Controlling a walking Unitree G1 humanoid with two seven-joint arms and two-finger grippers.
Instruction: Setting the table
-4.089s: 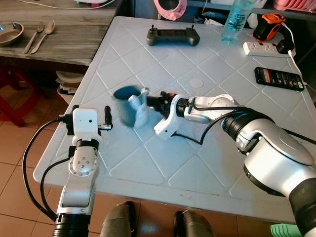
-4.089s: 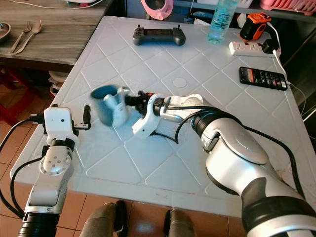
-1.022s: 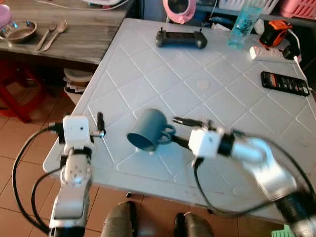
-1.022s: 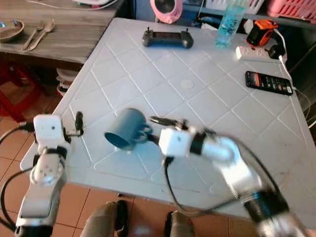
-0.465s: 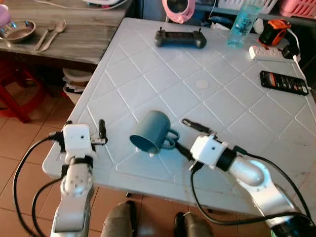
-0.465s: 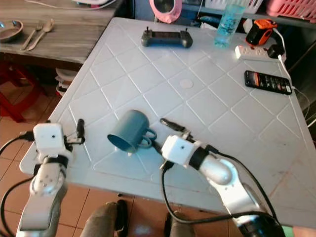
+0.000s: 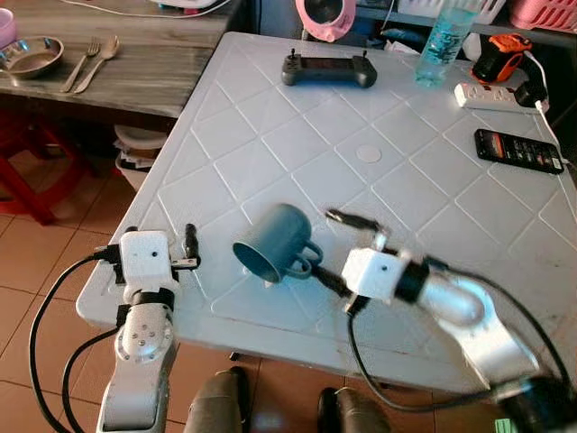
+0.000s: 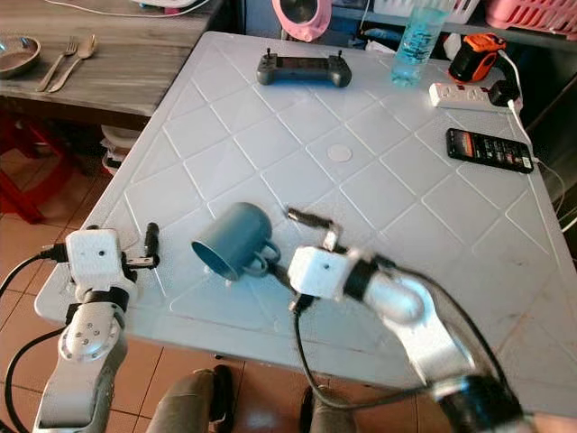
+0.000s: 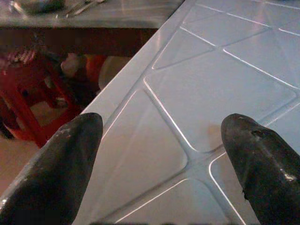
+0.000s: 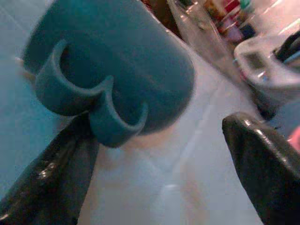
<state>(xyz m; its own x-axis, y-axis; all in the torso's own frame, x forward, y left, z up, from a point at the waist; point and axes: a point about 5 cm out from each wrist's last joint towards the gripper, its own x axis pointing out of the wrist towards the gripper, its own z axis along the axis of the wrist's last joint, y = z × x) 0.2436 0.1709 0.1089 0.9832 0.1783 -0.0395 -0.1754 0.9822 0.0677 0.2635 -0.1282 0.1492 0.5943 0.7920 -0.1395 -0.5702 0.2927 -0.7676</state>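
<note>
While I stand at the near edge of the white table (image 7: 270, 108), this is how things lie, from my left to my right.

Steel bowl (image 7: 32, 56): on the wooden side table (image 7: 135, 72) at my ten o'clock, a fork and spoon (image 7: 86, 63) beside it; I cannot tell whether the bowl holds anything.

Left gripper (image 7: 158, 257): hovering over the table's near left corner, fingers spread wide with nothing between them, probably waiting its turn.

Blue mug (image 7: 275, 244): on its side near the table's front edge, at my twelve o'clock, mouth tipped toward me and the floor, handle toward my right gripper. Nothing can be made out inside it.

Right gripper (image 7: 338, 248): just right of the mug, blurred, fingers wide apart; the lower finger (image 10: 51, 183) sits against the handle, the other well clear, so I grip nothing. I judge the mug must be stood upright.

Far edge, one to two o'clock: controller (image 7: 328, 69), water bottle (image 7: 442, 41), power strip (image 7: 491, 95), phone (image 7: 518, 151).
</note>
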